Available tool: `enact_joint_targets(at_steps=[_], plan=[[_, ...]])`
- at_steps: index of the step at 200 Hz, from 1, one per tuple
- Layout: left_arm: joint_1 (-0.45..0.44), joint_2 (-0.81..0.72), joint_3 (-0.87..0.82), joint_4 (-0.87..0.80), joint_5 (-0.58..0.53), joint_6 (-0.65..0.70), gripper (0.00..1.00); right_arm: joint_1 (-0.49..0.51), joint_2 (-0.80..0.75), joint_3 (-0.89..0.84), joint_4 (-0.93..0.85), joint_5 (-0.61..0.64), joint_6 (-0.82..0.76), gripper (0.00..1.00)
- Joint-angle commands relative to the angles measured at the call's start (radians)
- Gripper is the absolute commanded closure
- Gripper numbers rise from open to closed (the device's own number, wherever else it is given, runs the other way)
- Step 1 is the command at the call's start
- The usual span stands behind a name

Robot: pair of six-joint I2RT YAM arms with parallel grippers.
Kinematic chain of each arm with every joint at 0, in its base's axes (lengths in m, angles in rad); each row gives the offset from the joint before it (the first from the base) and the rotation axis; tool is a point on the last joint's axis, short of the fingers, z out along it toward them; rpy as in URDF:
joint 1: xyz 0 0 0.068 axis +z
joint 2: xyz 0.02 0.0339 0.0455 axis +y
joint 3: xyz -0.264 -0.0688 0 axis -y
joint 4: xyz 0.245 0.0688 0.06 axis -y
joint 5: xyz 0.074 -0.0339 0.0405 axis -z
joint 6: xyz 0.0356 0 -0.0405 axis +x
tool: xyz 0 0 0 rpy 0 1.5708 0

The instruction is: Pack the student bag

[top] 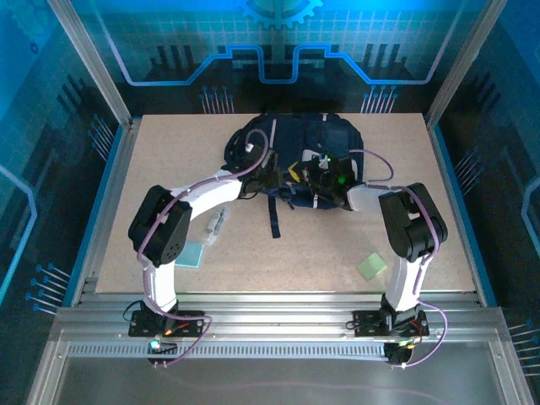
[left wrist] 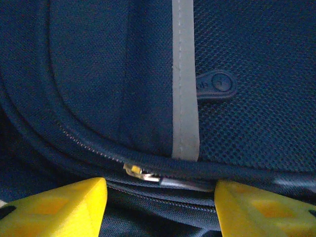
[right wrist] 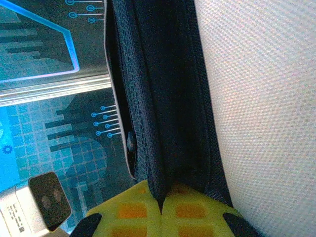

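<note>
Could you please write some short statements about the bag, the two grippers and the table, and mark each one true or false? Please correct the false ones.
1. The right gripper is shut on an edge of the student bag's dark fabric. True.
2. The left gripper is closed tight. False: it is open, and the bag's zipper slider lies just ahead of the gap.
3. The student bag lies at the near edge of the table, beside the arm bases. False: it lies toward the far side, about the middle.
4. A small green square lies flat on the right part of the table. True.
</note>
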Motion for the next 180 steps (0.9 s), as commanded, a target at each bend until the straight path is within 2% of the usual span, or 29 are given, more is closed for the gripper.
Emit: enact_joint_targets(at_steps=[1,21,41,61,90,114,148,180], plan=[[0.012,0.062,0.091,0.056,-0.068,0.048,0.38,0.01,-0.019,0.041,0.08,-0.039,-0.023,1.0],[0.012,0.115,0.156,0.017,-0.091,0.076,0.37,0.011,-0.018,0.04,0.087,-0.047,-0.021,1.0],[0.025,0.124,0.159,-0.017,-0.161,0.105,0.36,0.009,-0.026,0.035,0.087,-0.056,-0.029,1.0],[0.081,0.082,0.103,-0.013,-0.186,0.117,0.39,-0.002,-0.041,0.019,0.073,-0.05,-0.042,1.0],[0.174,-0.002,0.051,-0.057,-0.278,0.2,0.46,-0.032,-0.067,0.0,0.048,-0.042,-0.062,1.0],[0.192,-0.067,0.024,-0.092,-0.332,0.259,0.48,-0.039,-0.078,0.009,0.023,-0.034,-0.082,1.0],[0.175,-0.143,-0.032,-0.085,-0.157,0.197,0.49,-0.034,-0.073,0.027,0.018,-0.033,-0.086,1.0],[0.147,-0.213,-0.112,0.024,0.113,0.199,0.45,-0.035,-0.069,0.038,0.001,-0.044,-0.093,1.0]])
